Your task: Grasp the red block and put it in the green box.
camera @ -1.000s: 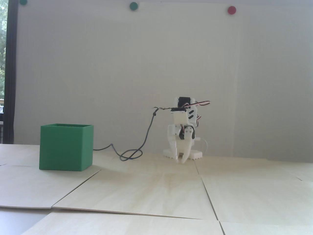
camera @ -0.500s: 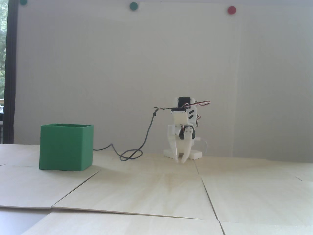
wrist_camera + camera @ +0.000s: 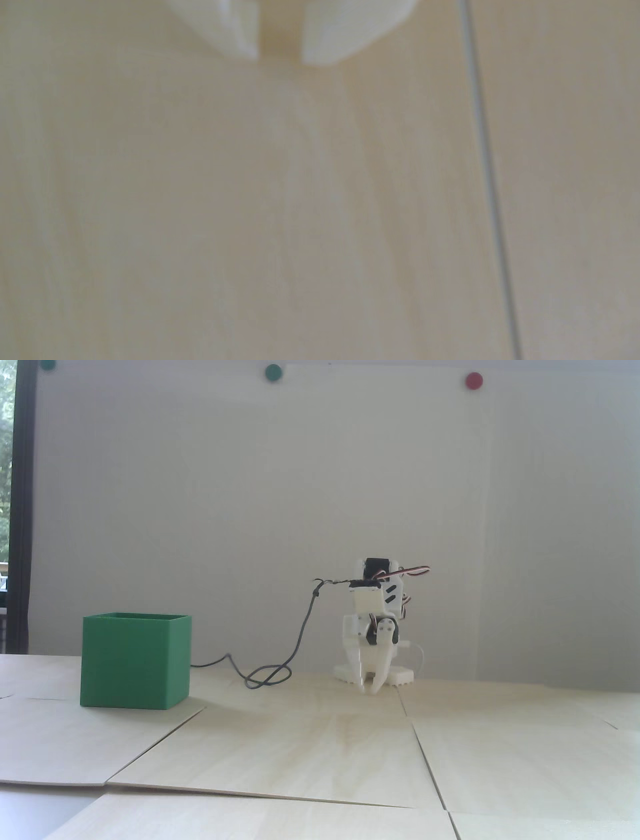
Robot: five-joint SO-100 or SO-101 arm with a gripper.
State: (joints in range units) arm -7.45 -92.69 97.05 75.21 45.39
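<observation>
White arm folded low at back of table (image 3: 320,755); claw (image 3: 372,687) points down, tips close over wood, well apart from green box (image 3: 135,662), which stands at left in fixed view; box open-topped, upright; claw narrow, slim gap between fingertips (image 3: 242,31) in wrist view, nothing held; red block not visible in either view; dark cable (image 3: 270,675) loops on table between box and arm.
</observation>
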